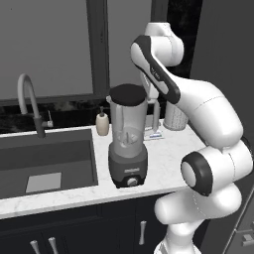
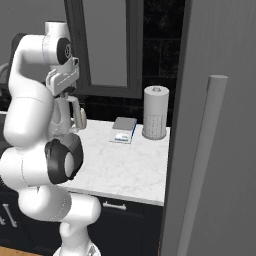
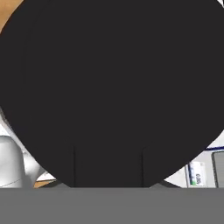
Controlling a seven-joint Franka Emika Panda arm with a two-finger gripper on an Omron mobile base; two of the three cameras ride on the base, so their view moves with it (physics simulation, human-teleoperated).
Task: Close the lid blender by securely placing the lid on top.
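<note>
The lid [image 1: 128, 93], a flat black disc, sits level across the rim of the blender [image 1: 128, 144], covering the mouth of the clear jar. In the hand view the lid [image 3: 112, 87] spreads as one dark round across nearly the whole picture, with the gripper [image 3: 108, 168] at six o'clock, its dark fingers [image 3: 74, 168] hard to pick out against the black; they are spread wide apart at the lid's edge. The jar looks empty apart from the blade hub low inside it. Its handle [image 1: 156, 116] sticks out at three o'clock in the left base view, and the dark grey base carries a round knob [image 1: 131, 181] at six o'clock.

The blender stands on a white marbled counter [image 1: 168, 163]. At ten o'clock from it is a small beige soap bottle [image 1: 102, 122], just beside the jar. At nine o'clock lies a dark sink [image 1: 44, 161], with a grey square on its floor and a curved tap [image 1: 29, 101] behind. At two o'clock, a flat kitchen scale [image 2: 124, 129] lies near the back wall, and beyond it stands a white paper towel roll [image 2: 155, 112], upright.
</note>
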